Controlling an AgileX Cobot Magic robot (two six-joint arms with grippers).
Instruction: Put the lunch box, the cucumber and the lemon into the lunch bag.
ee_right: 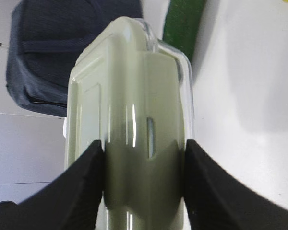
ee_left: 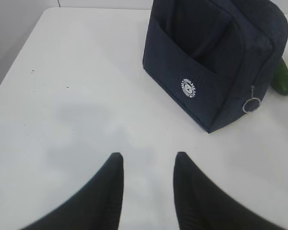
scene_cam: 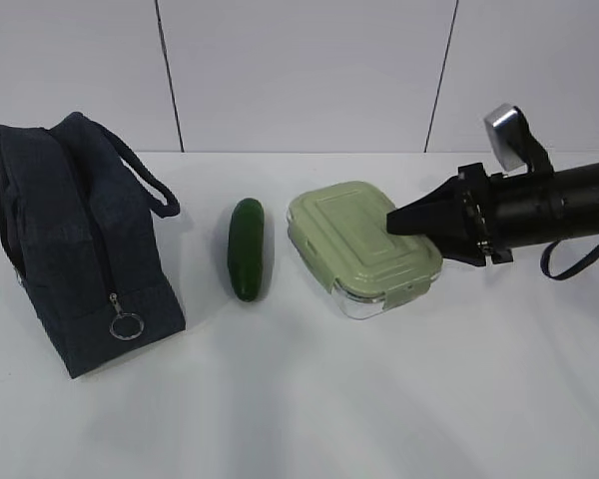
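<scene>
Right gripper [ee_right: 144,184] hugs the lunch box [scene_cam: 362,245]

Its two fingers sit on each side of the box and press it, likely to lift it. Left gripper [ee_left: 146,189] waits over bare table [ee_left: 62,120], part open, holding nothing. Next along is the cucumber [scene_cam: 247,248], then the lunch bag [scene_cam: 75,239] on the left, looking zipped. Only part of the lemon in view
</scene>
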